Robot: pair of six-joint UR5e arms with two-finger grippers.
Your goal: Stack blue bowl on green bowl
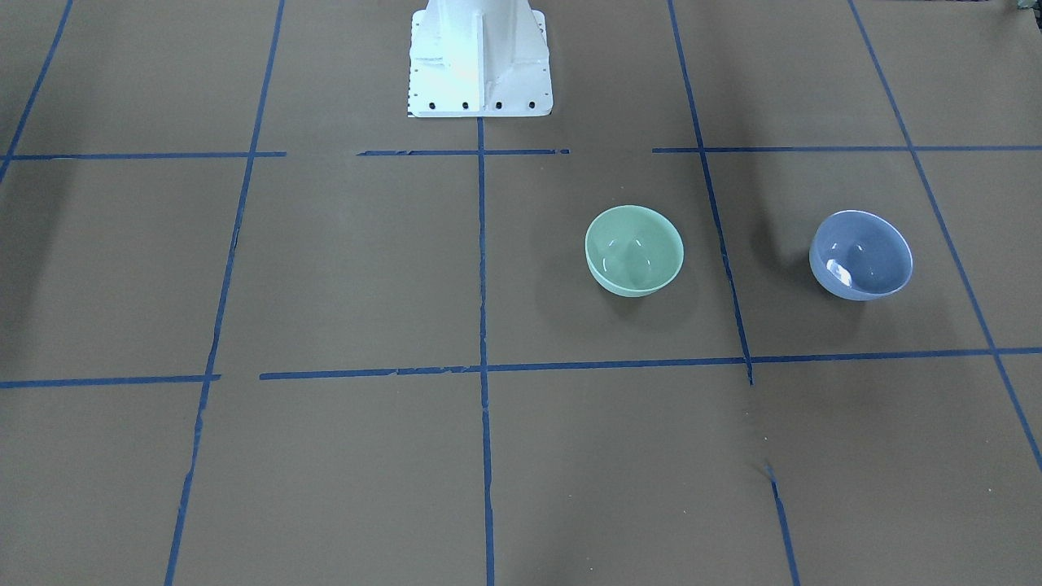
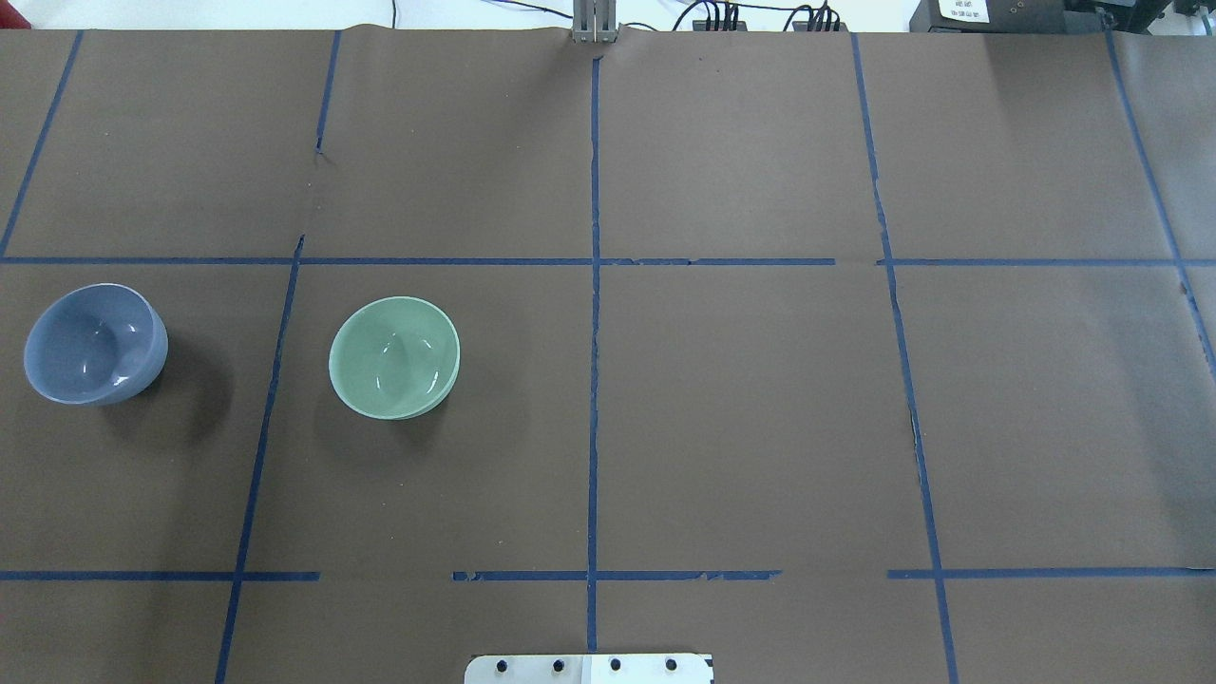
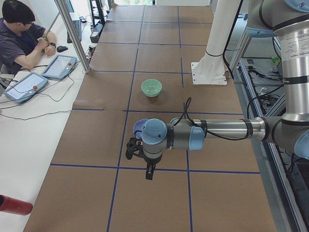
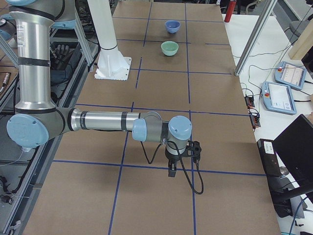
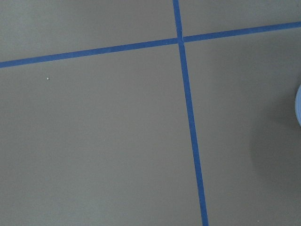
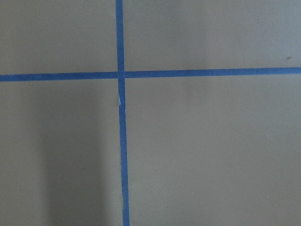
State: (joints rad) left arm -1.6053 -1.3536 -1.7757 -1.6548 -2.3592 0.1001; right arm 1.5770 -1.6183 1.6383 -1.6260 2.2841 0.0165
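The blue bowl (image 1: 860,255) stands upright on the brown table, at the far left of the overhead view (image 2: 95,344). The green bowl (image 1: 634,250) stands upright beside it and apart from it, nearer the table's middle (image 2: 394,357). Both bowls are empty. My left gripper (image 3: 149,175) hangs above the table just short of the blue bowl (image 3: 137,126), which its wrist partly hides. I cannot tell if it is open or shut. My right gripper (image 4: 171,172) hangs over the far end of the table, away from both bowls (image 4: 171,26). I cannot tell its state either.
The white robot pedestal (image 1: 480,57) stands at the table's edge. Blue tape lines (image 2: 594,285) grid the brown surface. An operator (image 3: 19,34) sits with tablets (image 3: 59,66) at a side desk. A metal post (image 3: 72,34) stands at the table's side.
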